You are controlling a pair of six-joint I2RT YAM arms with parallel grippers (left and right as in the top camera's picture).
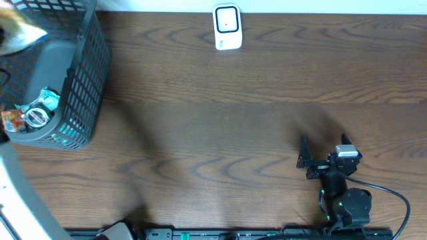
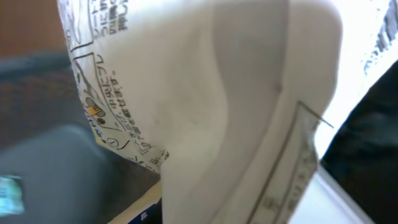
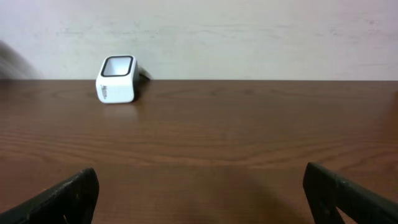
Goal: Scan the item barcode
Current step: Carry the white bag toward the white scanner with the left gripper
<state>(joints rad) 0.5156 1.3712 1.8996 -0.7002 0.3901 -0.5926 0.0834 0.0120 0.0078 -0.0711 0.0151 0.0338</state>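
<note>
Pack: A white pack [image 2: 205, 112] with black Japanese print fills the left wrist view, blurred and tilted. From overhead it is only a pale smear [image 1: 17, 33] above the far side of the basket [image 1: 87, 80], at the table's left end.
Left gripper: Closed narrow, by all appearances on the pack. Its fingers are hidden behind the pack.
Barcode: None can be made out on the faces that show.
Basket: Dark mesh, with other small goods lying at its near end.
Scanner: The small white scanner [image 1: 227, 27] stands at the table's [image 1: 213, 133] far edge, near the middle and well apart from the basket. Its dark window tilts up toward the arms.
Right gripper: The right gripper [image 3: 199, 186] has its jaws wide and holds nothing. It sits low at the near right and faces the scanner.
Step in hand: Probably the carry from basket to scanner.
Doing it well: The pack should rise clear of the basket rim before it swings across. The wrist should then turn until the coded face meets the window, close, flat and steady.
Risk: The pack looks soft and curved. A code that is bent, or covered by the fingers, may not read, so the faces need checking first.
</note>
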